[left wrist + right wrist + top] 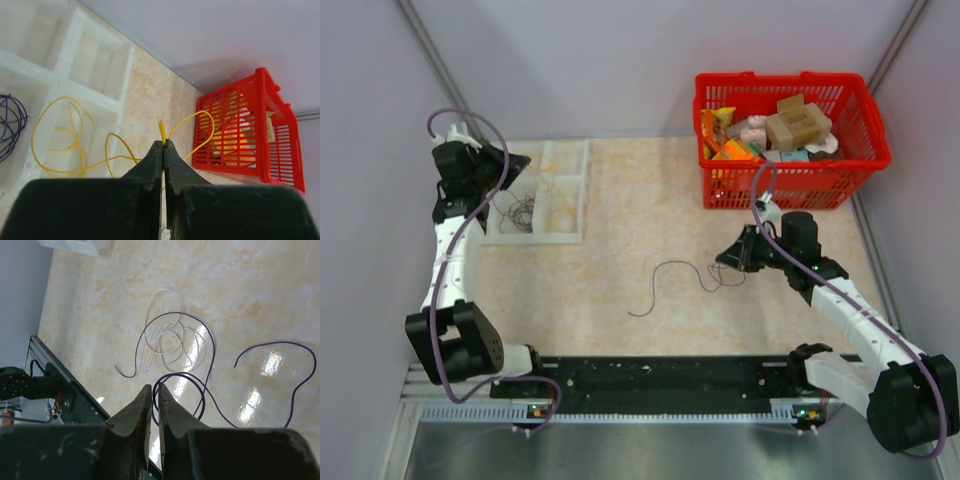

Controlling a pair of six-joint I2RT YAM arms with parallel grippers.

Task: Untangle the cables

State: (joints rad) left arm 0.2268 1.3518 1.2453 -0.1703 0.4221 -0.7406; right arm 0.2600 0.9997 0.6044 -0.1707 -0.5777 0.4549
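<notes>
L end effector (pixel 163 142) clamps yellow cable (pixel 162 131) over white tray (pixel 65 87), 10 o'clock; dark cable (pixel 520 213) inside. R end effector (pixel 154 388) barely open, holding dark purple cable, by purple/whitish tangle (pixel 172 337) on counter (pixel 250 280). Red basket (pixel 790 185), 1 o'clock, holds boxes (pixel 798 125).

- Glossy beige marbled tabletop (pixel 640 200), with bright light patches (pixel 272 362) in the right wrist view.
- Plain pale grey-lilac walls (pixel 650 60) at the back and both sides.
- Slim grey metal corner struts (pixel 435 60) slant up at the back corners.
- Red plastic mesh basket (pixel 790 185) at far right, with a brown cardboard box (pixel 800 125) inside.
- Translucent white compartment tray (pixel 560 238) at far left.
- Black rail (pixel 660 375) along the near edge, with a brushed steel sheet (pixel 670 450) in front of it.
</notes>
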